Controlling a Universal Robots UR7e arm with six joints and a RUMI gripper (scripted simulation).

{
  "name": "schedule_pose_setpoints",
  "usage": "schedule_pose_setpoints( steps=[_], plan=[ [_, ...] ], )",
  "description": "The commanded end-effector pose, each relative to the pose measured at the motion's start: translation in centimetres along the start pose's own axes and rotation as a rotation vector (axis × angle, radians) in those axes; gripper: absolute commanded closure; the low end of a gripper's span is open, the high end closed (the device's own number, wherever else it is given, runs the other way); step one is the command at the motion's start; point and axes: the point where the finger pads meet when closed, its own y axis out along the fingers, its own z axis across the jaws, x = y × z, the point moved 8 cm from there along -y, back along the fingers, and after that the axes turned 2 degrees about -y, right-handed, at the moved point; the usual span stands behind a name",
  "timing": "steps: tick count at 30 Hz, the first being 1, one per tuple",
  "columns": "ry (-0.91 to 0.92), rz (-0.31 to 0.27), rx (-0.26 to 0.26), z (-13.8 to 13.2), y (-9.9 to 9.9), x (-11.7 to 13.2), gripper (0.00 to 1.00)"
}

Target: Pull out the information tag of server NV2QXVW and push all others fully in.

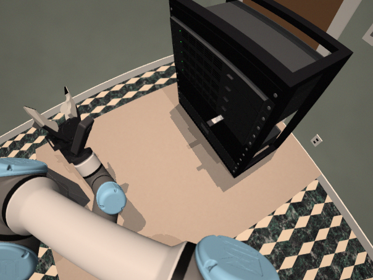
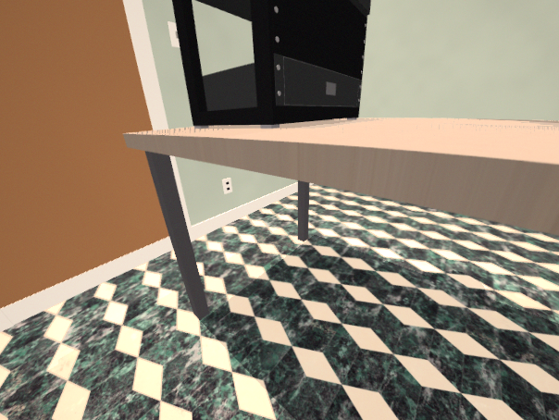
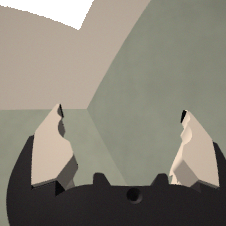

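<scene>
Your gripper (image 1: 46, 98) (image 3: 123, 107) has its fingers spread fully wide with nothing between them, pointing away from the rack (image 1: 321, 66) (image 2: 265, 60), which stands upright on the table (image 1: 160, 172) (image 2: 416, 139), well apart from your fingertips; past the fingertips your wrist view shows only wall and ceiling; on the rack's front, one pale information tag (image 1: 217, 119) sticks out below a column of four darker tabs (image 1: 230, 76), and you can't read its lettering from here
</scene>
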Motion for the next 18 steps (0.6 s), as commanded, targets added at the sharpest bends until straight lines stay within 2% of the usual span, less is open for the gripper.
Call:
schedule_pose_setpoints(
  steps=[1, 18],
  plan=[
    [0.036, 0.028, -0.018, -0.3, 0.1, -0.3, 0.00],
    [0.120, 0.091, -0.066, -1.4, 0.4, -1.0, 0.00]
  ],
)
